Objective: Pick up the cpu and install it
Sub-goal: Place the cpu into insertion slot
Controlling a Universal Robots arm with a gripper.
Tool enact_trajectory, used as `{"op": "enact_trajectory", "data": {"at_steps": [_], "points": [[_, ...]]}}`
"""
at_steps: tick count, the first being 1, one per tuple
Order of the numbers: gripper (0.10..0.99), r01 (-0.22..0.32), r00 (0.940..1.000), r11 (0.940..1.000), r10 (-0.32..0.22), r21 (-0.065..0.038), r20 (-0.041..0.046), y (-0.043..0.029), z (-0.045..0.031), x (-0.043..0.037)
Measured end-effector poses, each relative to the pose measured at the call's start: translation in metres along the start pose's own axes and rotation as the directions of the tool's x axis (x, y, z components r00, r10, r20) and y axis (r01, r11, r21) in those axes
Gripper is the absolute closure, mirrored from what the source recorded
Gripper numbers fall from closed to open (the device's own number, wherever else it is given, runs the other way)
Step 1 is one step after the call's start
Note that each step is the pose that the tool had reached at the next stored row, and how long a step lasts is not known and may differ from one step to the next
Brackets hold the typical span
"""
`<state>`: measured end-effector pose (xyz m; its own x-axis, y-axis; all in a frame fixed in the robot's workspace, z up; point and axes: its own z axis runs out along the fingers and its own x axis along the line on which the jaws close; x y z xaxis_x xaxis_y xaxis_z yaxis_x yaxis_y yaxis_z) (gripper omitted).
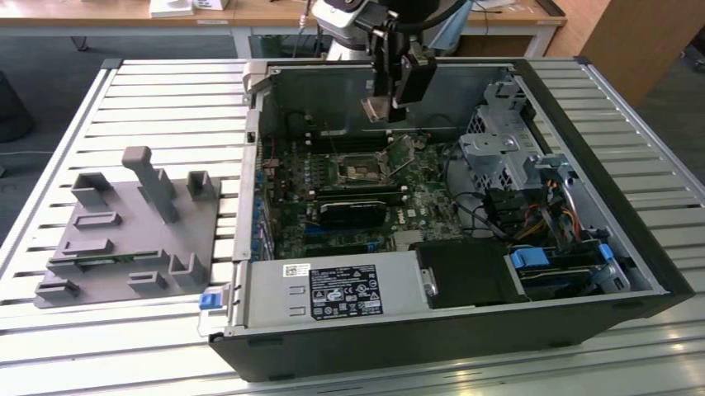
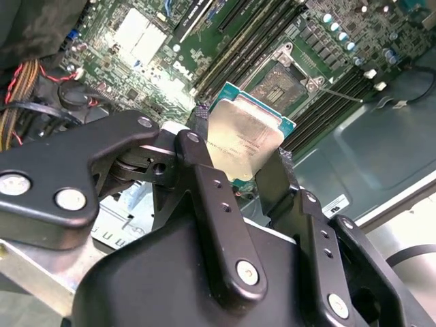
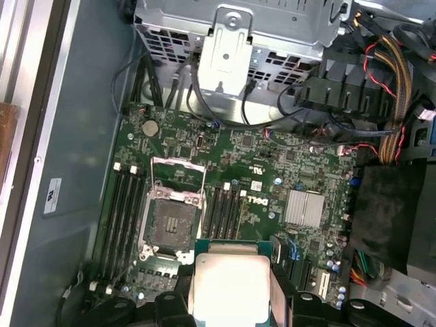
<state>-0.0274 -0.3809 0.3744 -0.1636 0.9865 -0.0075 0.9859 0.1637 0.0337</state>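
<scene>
Currently I have the claw (image 2: 240, 160) pinching the cpu (image 2: 246, 136) in mid-air above the motherboard (image 3: 272, 170), not yet in the open socket (image 3: 167, 219); seating it, I judge, calls for square alignment.

Exterior view: high, oblique, over the open computer case (image 1: 441, 338). Both wrist views face its motherboard (image 3: 272, 163) (image 2: 136, 88), near, sharing the socket (image 3: 167, 218) (image 2: 283, 75).

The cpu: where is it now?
In the exterior view the cpu is held in the gripper above the open case, over the motherboard near its empty socket.
</scene>
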Motion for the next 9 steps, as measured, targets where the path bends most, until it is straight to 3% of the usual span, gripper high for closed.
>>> {"op": "enact_trajectory", "data": {"at_steps": [9], "points": [[0.557, -0.063, 0.9980, 0.9980, 0.063, 0.001, 0.0041, 0.0001, 0.0004, 0.0006]]}}
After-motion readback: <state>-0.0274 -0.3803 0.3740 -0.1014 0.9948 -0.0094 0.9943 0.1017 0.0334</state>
